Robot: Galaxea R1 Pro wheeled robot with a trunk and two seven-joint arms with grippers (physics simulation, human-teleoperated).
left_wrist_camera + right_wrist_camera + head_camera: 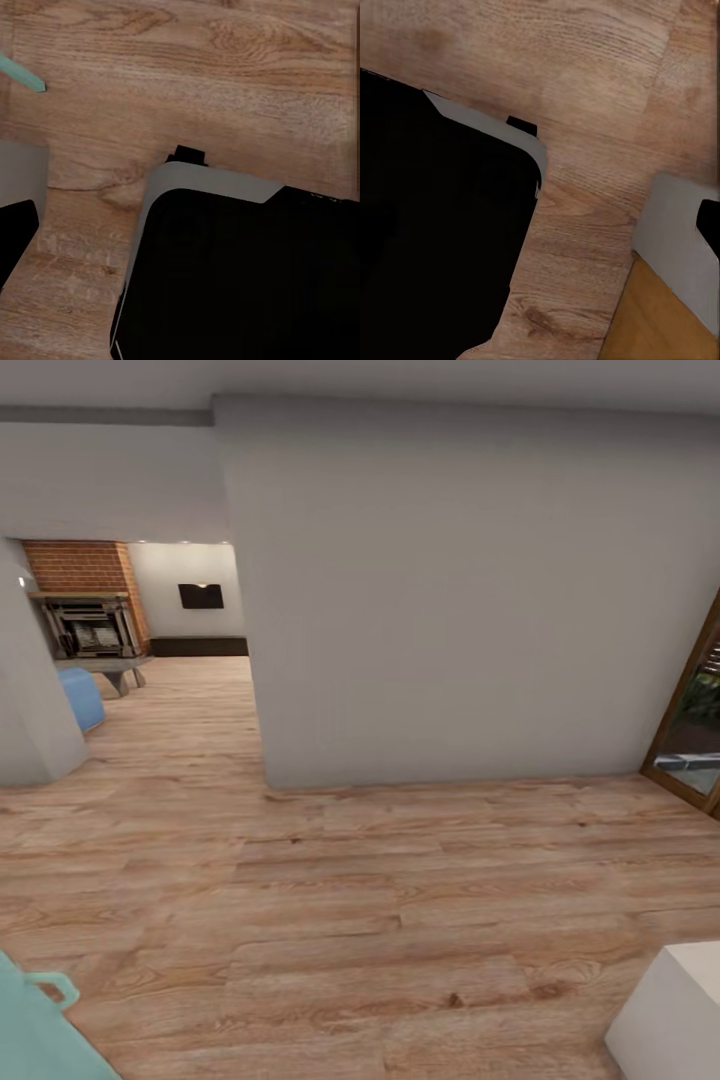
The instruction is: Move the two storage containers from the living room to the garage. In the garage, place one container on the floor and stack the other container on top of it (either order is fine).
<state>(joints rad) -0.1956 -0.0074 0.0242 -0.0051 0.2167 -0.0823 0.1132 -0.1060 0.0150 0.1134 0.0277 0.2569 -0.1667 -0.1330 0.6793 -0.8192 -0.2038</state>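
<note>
Wood-plank floor [380, 900], grey wall [450, 600], distant fireplace [88, 622].

Light wood-plank floor [380, 900]; white block [675, 1015] standing on it.

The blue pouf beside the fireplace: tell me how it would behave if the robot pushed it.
The blue pouf looks rounded and cushion-like, so it would probably give softly rather than stay stiff. It sits low and wide on the wood-plank floor, so tipping seems unlikely; it would more likely slide on those smooth planks. Its weight can't be judged from this far off.
</note>
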